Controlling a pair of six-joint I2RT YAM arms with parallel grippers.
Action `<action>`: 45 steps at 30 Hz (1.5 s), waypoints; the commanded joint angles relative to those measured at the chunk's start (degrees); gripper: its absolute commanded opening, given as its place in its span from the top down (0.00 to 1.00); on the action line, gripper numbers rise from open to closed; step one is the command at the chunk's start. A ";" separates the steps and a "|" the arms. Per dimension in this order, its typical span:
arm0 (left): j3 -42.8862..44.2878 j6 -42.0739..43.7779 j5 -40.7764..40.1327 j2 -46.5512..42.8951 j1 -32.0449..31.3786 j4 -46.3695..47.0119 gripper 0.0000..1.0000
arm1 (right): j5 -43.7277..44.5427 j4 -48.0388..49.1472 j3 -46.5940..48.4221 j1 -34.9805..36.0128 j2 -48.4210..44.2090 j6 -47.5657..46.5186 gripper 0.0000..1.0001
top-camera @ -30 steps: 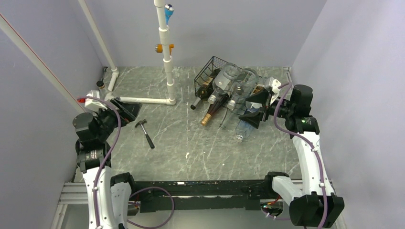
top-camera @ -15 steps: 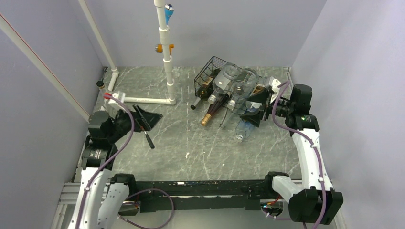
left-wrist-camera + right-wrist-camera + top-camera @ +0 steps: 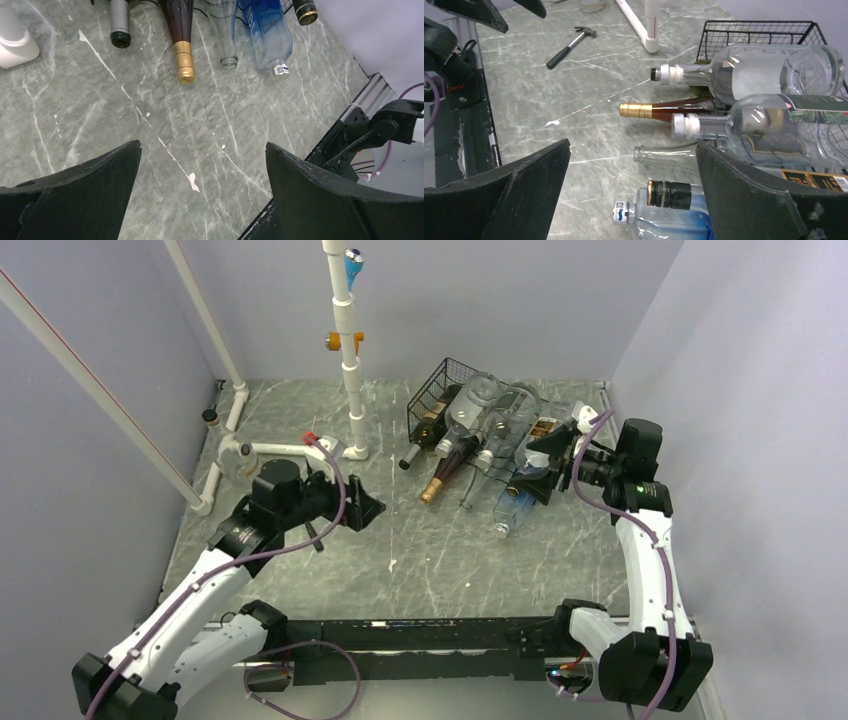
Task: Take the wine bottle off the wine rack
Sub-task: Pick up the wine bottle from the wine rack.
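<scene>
The black wire wine rack [image 3: 440, 380] at the back right holds the gold-capped wine bottle [image 3: 447, 468], neck outward. The left gripper [image 3: 364, 510] has swung from the wall toward it. The right gripper [image 3: 535, 465] waits beside the rack, and both stand wide open with nothing taken yet.

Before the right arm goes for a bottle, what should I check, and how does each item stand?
Right tool open, empty: ok.
Left tool open, empty: ok.
Gold-foil wine bottle neck sticking out of the wine rack: ok.
Right tool facing that neck alone: not ok, clear bottles crowd it.
Bottles above resting on it: cannot tell.
Hammer away from the bottles: ok.
</scene>
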 commanded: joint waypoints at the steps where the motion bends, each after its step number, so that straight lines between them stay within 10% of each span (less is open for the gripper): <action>1: 1.05 4.03 -3.82 1.51 -2.76 5.97 0.00 | -1.34 0.67 0.21 -1.96 -0.23 -2.20 0.00; 24: -2.56 -2.92 -9.28 5.70 -11.45 16.40 0.00 | -0.80 2.98 -0.53 -1.38 -0.51 -0.05 0.00; 45: 16.95 -4.85 -11.80 24.97 -12.74 15.71 0.00 | -2.26 0.69 0.84 -3.46 2.29 -0.56 0.00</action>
